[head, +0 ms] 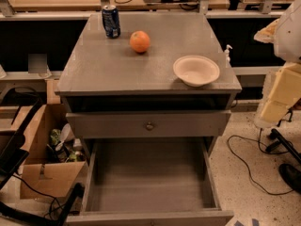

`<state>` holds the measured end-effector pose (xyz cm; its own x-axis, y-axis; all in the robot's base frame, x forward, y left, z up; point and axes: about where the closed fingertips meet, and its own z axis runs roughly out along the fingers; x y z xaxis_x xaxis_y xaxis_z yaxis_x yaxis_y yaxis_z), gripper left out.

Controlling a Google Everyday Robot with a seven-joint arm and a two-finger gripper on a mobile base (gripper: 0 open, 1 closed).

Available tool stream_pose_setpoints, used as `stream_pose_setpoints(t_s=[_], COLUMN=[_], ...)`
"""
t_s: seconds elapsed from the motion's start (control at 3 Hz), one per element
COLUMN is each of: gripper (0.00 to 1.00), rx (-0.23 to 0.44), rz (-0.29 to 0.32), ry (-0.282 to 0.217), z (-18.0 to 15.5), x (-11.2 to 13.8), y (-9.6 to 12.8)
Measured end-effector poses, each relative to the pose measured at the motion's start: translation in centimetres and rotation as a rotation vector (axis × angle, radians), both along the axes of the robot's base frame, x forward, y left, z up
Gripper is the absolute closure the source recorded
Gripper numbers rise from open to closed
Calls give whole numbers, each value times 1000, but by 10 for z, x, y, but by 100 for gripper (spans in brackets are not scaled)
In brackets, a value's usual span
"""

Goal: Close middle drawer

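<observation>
The middle drawer (150, 182) stands wide open, hauled far out of the grey cabinet (117, 69) toward 6 o'clock. Its deep grey box is bare to the camera and its front panel (150, 217) sits right at the bottom edge of the view. By that reckoning none of the closing is done, and the whole push back toward 12 o'clock is left.

Just above, the top drawer (188, 124) juts out a little, its round knob (149, 125) facing front. Up on the cabinet top there is a pale bowl (196, 70) at 3 o'clock, with an orange (139, 41) and a blue soda can (111, 21) toward 12. A cardboard box (47, 173) sits on the floor at 9 o'clock of the drawer.

And the gripper (275, 108)? It is out at 3 o'clock, by the right edge, well apart from the drawer and touching nothing. Nothing shows in its grasp, and it is wide open.
</observation>
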<state>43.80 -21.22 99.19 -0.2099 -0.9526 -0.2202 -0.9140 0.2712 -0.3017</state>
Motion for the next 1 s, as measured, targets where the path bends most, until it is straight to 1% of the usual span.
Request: stream_pose_setpoints(t_s=[0.33, 0.67, 1.0], gripper=[0, 0, 0], rx=[6, 56, 154], rz=[0, 5, 4], ry=[-2, -15, -34], z=[-3, -40, -101], x=[0, -6, -33], y=[0, -14, -36])
